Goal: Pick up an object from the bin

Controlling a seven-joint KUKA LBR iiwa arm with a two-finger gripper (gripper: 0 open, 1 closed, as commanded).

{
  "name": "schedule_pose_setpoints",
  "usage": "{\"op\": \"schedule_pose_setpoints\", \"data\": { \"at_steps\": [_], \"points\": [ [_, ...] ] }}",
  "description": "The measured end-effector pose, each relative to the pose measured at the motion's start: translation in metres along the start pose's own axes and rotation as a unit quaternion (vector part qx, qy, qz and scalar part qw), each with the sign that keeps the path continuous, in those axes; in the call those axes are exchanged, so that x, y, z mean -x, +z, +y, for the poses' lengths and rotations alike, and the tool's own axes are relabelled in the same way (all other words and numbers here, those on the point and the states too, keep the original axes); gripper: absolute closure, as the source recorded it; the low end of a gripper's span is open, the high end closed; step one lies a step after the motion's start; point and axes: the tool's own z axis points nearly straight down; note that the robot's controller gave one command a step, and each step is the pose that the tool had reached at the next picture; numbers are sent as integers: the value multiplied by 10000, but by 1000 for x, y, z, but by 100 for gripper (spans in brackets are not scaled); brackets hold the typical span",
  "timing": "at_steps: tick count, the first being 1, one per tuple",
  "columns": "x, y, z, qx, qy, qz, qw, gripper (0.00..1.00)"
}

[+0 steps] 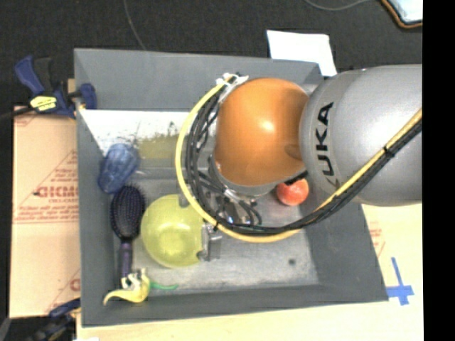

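My gripper [211,246] hangs below the arm's orange cover, low in the middle of the bin. It stands right at the right-hand edge of a yellow-green round bowl-like thing [169,240]; most of the gripper is hidden by the cover and cables. Whether it touches the round thing I cannot tell. A dark blue hairbrush [128,214] lies just left of that round thing, its handle pointing to the front. A red-orange ball [293,192] sits to the right of the gripper, partly under the arm.
A blue translucent lump [117,168] lies at the back left, with a pale yellowish flat thing [156,148] beside it. A yellow banana-shaped toy [131,290] rests in the front left corner. The arm covers the back right of the bin.
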Motion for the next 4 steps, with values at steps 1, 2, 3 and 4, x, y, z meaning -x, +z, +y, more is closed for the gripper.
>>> {"op": "schedule_pose_setpoints", "data": {
  "at_steps": [1,2,3,4],
  "points": [
    [17,93,78,28,841,8,9965,0],
    [-4,65,46,-5,616,-44,9981,0],
    [15,76,90,30,1129,6,9936,0],
    [-22,141,30,-14,-639,-71,9979,100]
  ]
}}
